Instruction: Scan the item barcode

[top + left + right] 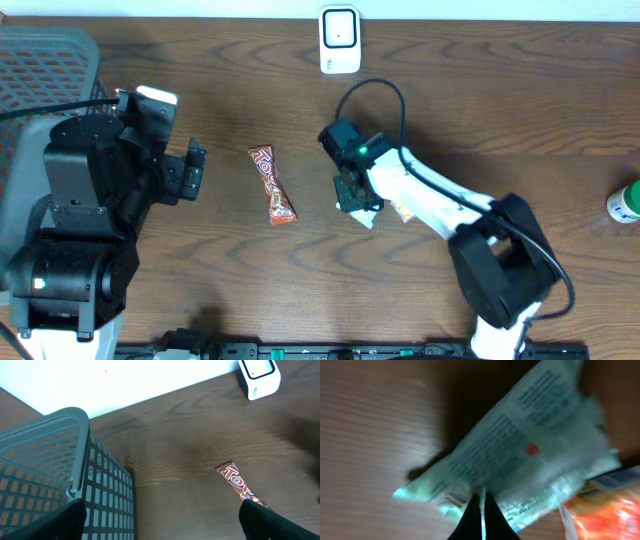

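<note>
My right gripper (356,203) (481,501) is shut on the edge of a pale, crinkled packet (530,455) (367,216) printed with small text; a barcode-like patch shows beside the fingertips. The packet hangs just above the wood at the table's middle. The white scanner (339,40) (257,377) stands at the far edge, well away from the packet. My left gripper (190,170) (160,525) is open and holds nothing, next to the basket. A red candy bar (272,185) (239,485) lies flat between the two arms, its lower end hidden behind my left gripper's right finger (280,522).
A grey mesh basket (50,60) (60,470) fills the left side. An orange packet (402,211) (600,515) lies right beside the held packet. A green-capped bottle (624,203) sits at the right edge. The right arm's own black cable (385,90) loops over it.
</note>
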Controlling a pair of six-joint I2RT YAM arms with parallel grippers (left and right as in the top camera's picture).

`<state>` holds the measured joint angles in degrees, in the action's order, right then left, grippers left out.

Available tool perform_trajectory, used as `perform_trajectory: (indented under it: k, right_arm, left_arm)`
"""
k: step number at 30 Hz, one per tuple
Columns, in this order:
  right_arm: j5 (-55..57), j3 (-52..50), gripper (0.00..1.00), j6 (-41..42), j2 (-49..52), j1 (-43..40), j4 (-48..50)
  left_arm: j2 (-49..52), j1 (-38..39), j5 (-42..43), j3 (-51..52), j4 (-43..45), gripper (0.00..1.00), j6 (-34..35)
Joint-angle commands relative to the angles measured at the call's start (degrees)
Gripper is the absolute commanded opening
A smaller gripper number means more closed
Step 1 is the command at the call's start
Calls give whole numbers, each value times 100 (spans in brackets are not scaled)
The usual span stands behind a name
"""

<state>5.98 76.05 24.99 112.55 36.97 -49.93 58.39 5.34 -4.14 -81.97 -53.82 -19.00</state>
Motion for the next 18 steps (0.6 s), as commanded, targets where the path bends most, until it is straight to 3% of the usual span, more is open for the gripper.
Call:
perform_trajectory:
  k: [1, 11, 18]
  right_arm:
    - [-74, -46, 1, -22, 98, -24, -15]
    - [-203, 763, 1, -72, -273, -24, -748]
    - [-201, 809, 1, -190, -367, -24, -649]
  left_arm:
    - [-4, -28, 72, 17, -15, 98, 87]
    - [-4, -28, 72, 17, -15, 98, 87]
    - [-4, -28, 72, 17, -15, 98, 87]
